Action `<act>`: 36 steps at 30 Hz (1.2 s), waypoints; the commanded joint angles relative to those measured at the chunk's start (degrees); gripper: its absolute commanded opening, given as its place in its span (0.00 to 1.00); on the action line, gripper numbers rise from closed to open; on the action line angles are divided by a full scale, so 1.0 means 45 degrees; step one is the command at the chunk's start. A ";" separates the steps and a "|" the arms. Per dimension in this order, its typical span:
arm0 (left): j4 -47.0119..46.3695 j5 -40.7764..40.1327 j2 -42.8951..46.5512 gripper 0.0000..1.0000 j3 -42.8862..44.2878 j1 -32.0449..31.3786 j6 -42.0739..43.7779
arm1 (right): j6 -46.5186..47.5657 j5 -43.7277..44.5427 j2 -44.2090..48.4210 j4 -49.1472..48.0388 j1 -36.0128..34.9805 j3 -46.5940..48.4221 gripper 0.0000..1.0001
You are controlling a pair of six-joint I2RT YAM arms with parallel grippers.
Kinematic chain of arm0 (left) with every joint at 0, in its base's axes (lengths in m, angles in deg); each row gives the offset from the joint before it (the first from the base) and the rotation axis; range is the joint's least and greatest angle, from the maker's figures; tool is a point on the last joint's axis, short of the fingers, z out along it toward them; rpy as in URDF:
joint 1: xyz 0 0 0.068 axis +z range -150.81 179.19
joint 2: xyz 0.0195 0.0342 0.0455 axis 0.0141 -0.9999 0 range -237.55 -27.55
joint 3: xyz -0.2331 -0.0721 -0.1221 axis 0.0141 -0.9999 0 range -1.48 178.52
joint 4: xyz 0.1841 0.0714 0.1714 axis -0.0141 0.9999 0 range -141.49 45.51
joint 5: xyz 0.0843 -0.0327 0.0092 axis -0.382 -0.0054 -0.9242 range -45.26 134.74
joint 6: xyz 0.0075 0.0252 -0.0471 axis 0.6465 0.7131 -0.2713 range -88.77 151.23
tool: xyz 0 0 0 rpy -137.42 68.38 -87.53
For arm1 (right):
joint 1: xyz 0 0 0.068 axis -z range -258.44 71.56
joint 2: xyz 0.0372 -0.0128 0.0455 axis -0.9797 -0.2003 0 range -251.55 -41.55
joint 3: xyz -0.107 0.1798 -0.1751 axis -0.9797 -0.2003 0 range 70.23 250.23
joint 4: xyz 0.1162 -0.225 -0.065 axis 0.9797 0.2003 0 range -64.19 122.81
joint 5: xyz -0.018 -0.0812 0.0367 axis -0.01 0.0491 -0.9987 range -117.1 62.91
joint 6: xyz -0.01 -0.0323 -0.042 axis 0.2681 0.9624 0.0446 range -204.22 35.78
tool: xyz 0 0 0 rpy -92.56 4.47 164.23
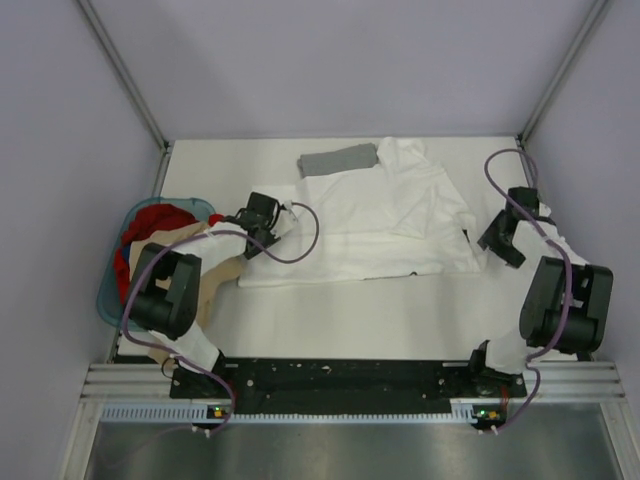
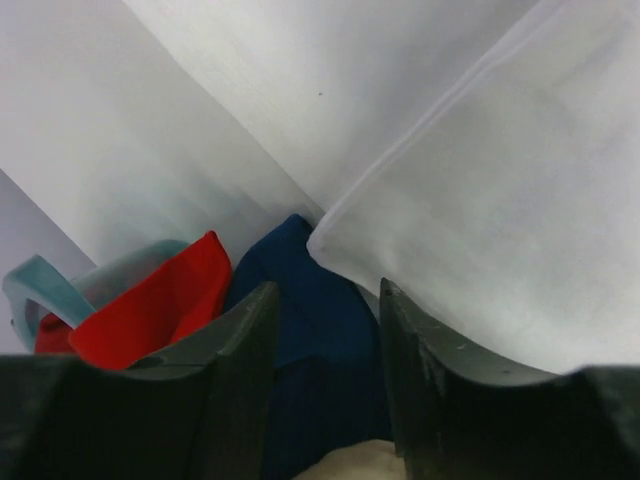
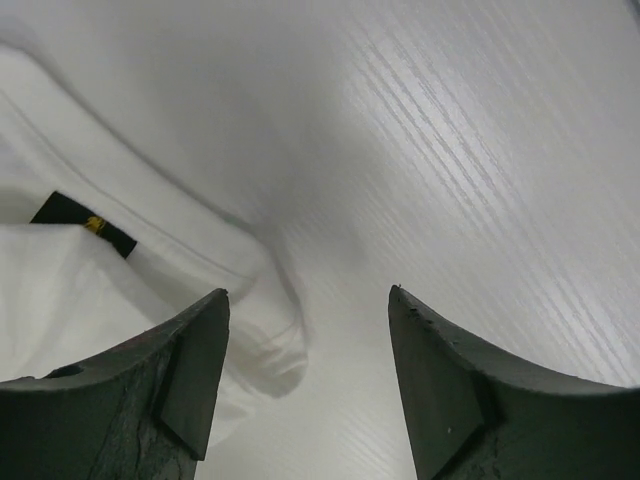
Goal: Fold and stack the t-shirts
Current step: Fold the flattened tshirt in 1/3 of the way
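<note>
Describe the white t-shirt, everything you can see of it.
The white t-shirt is soft, thin cloth, lying flat across the middle of the table, its far right part folded over itself. A small dark label with a yellow mark shows by a hem. The folded grey tee lies at its far edge.

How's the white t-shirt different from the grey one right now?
The white t-shirt lies spread wide mid-table, only partly folded; the grey t-shirt is a compact folded bundle at the far edge. The white one covers far more surface than the grey. Both lie on the table.
</note>
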 commanded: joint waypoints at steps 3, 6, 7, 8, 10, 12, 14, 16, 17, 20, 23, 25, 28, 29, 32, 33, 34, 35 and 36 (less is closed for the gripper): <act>0.0820 0.0541 0.1436 0.54 0.1086 0.0077 0.0054 | -0.0432 -0.1214 0.2511 0.0499 0.0032 -0.0821 0.64; 0.1967 0.1298 0.2236 0.52 0.1457 0.0096 0.0112 | -0.0647 -0.1782 0.3449 0.0538 -0.0065 -0.1778 0.66; 0.2437 0.2076 0.2548 0.50 0.1478 0.0096 0.0268 | -0.0725 -0.2015 0.3607 0.0519 -0.0085 -0.2033 0.66; 0.3041 0.2993 0.2919 0.50 0.1458 0.0077 0.0501 | -0.0900 -0.2308 0.3686 0.0499 -0.0104 -0.2344 0.67; 0.4368 0.5040 0.3312 0.50 0.1303 0.0077 0.1300 | -0.1057 -0.2583 0.3590 0.0305 -0.0124 -0.2659 0.68; 0.5173 0.5870 0.3294 0.52 0.0856 0.0077 0.1965 | -0.1156 -0.2681 0.3201 -0.0124 -0.0124 -0.2816 0.68; 0.5371 0.6068 0.3372 0.55 0.0095 0.0096 0.2765 | -0.1195 -0.2876 0.2712 -0.0514 -0.0124 -0.2797 0.68; 0.5256 0.5797 0.3450 0.58 -0.0590 0.0077 0.3333 | -0.1292 -0.2857 0.2127 -0.0886 -0.0104 -0.2777 0.66; 0.5081 0.5563 0.3469 0.61 -0.0902 0.0096 0.3529 | -0.1351 -0.2838 0.1854 -0.1081 -0.0085 -0.2758 0.63; 0.4145 0.4762 0.3372 0.64 -0.1704 0.0096 0.4056 | -0.1546 -0.2994 0.1422 -0.1433 0.0052 -0.2758 0.43; 0.3227 0.4467 0.2905 0.65 -0.2173 0.0096 0.4273 | -0.1625 -0.2994 0.1440 -0.1669 0.0149 -0.2875 0.22; 0.2447 0.3552 0.2475 0.64 -0.2291 0.0077 0.4137 | -0.1586 -0.2955 0.1654 -0.1650 0.0208 -0.2894 0.13; 0.1857 0.2692 0.1948 0.42 -0.2234 0.0077 0.3805 | -0.1702 -0.2703 0.2336 -0.1591 0.0481 -0.3167 0.00; 0.1875 0.2631 0.1888 0.24 -0.2175 0.0077 0.3688 | -0.1780 -0.2547 0.2571 -0.1591 0.0617 -0.3361 0.00; 0.2090 0.2767 0.2237 0.00 -0.2252 0.0077 0.3628 | -0.1917 -0.2155 0.3236 -0.1610 0.0833 -0.3675 0.00; 0.2168 0.2806 0.2413 0.00 -0.2311 0.0077 0.3706 | -0.1995 -0.2116 0.3354 -0.1591 0.0891 -0.3753 0.00; 0.2304 0.2845 0.2608 0.00 -0.2350 0.0096 0.3745 | -0.2054 -0.2135 0.3432 -0.1533 0.0930 -0.3812 0.00; 0.2499 0.2865 0.2784 0.00 -0.2331 0.0077 0.3726 | -0.2054 -0.2154 0.3510 -0.1474 0.0931 -0.3870 0.00; 0.2675 0.2884 0.2960 0.00 -0.2331 0.0077 0.3687 | -0.2112 -0.2135 0.3588 -0.1416 0.0931 -0.3910 0.00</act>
